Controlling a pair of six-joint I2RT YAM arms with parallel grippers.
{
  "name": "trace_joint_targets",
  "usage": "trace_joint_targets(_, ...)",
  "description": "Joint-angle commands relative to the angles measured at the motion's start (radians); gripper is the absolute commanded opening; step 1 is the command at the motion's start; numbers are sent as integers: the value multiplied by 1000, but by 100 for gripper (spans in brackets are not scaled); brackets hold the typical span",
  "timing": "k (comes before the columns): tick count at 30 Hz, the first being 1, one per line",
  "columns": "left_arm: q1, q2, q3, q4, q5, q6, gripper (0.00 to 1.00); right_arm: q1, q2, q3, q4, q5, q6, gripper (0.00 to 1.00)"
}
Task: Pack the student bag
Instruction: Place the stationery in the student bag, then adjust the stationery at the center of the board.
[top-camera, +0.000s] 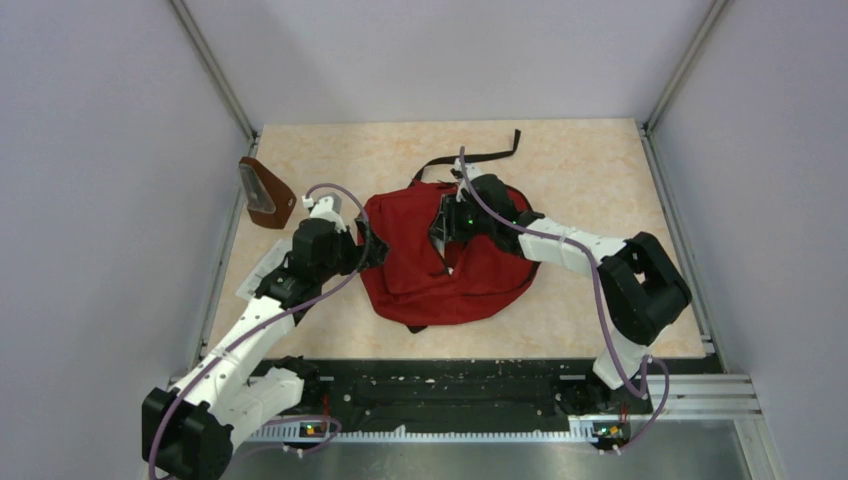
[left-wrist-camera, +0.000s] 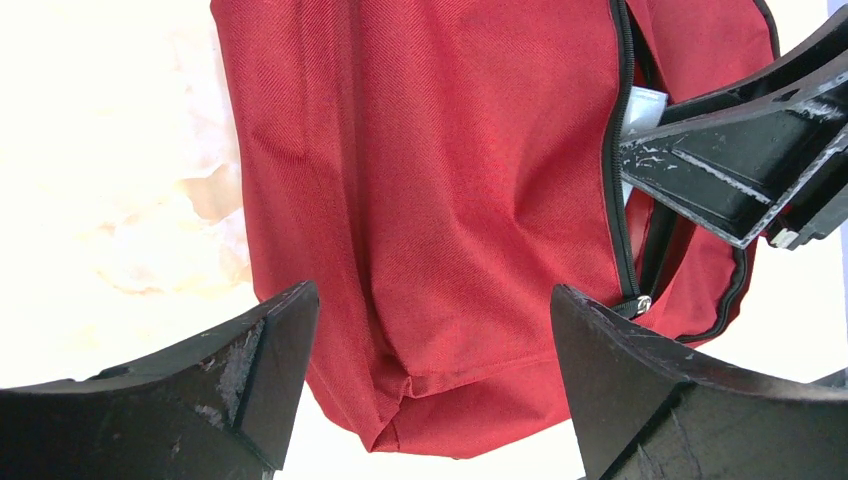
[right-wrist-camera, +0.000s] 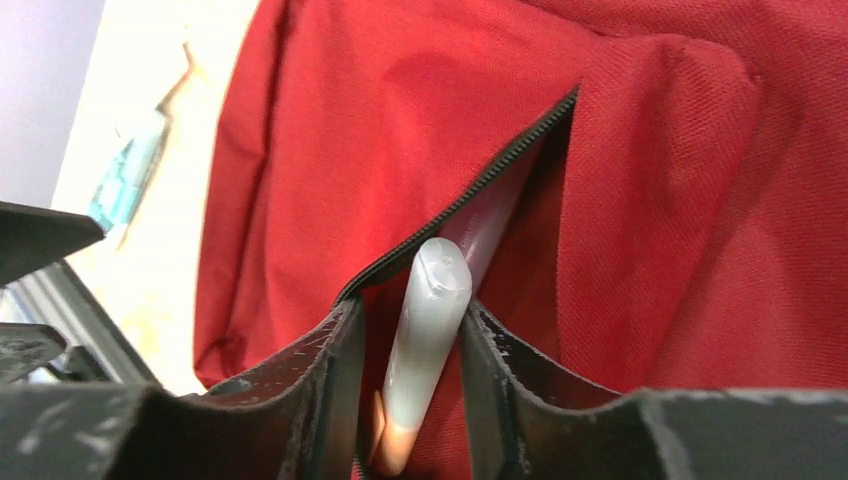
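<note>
bag: student bag (top-camera: 430, 270) mid bench (top-camera: 600, 170), soft, floppy, light | hold: pinch cloth by open zipper (right-wrist-camera: 470, 188) | left fingers (left-wrist-camera: 250, 380) wide apart over it | right fingers (right-wrist-camera: 310, 400) each side of white pen (right-wrist-camera: 430, 320), squeeze unclear

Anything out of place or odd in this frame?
Only the small brown wedge-shaped pouch: it sits askew at the table's far-left edge, apart from the dark-red fabric backpack. The translucent white pen between the right pincer's fingers points into the open zipper as expected.

White arm links (top-camera: 565, 248), bulky black joints (top-camera: 645, 285), lilac cables (top-camera: 600, 310), scuffed black end effector fingers (left-wrist-camera: 250, 380)
</note>
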Motion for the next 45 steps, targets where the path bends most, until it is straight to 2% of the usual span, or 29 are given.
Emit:
trace_joint_targets(1,14,-5,1,12,11,-4,90,7,-18,16,-41,69,-32,43)
trace_joint_targets(5,23,-7,-7,6,1,-3,90,7,-48,13,-56,88,-50,54)
trace_joint_targets(11,64,4,-32,43,55,-21,90,6,-114,7,-62,110,-80,64)
trace_joint_targets(16,167,45,-26,-25,-29,-46,92,6,-208,-8,-116,156,-110,70)
trace_joint_targets(23,421,22,-112,5,-109,-88,93,7,-348,-90,-105,179,-122,75)
trace_joint_targets(29,550,30,-121,-9,-211,-94,98,7,-422,-140,-101,178,-138,77)
trace_joint_targets(36,612,123,-107,24,-242,-68,98,6,-452,-173,-75,155,-136,78)
trace_joint_targets(42,631,238,-88,42,-213,-51,98,6,-462,-189,-71,147,-135,78)
trace_joint_targets(45,630,272,-74,32,-151,-47,98,6,-464,-197,-72,152,-132,79)
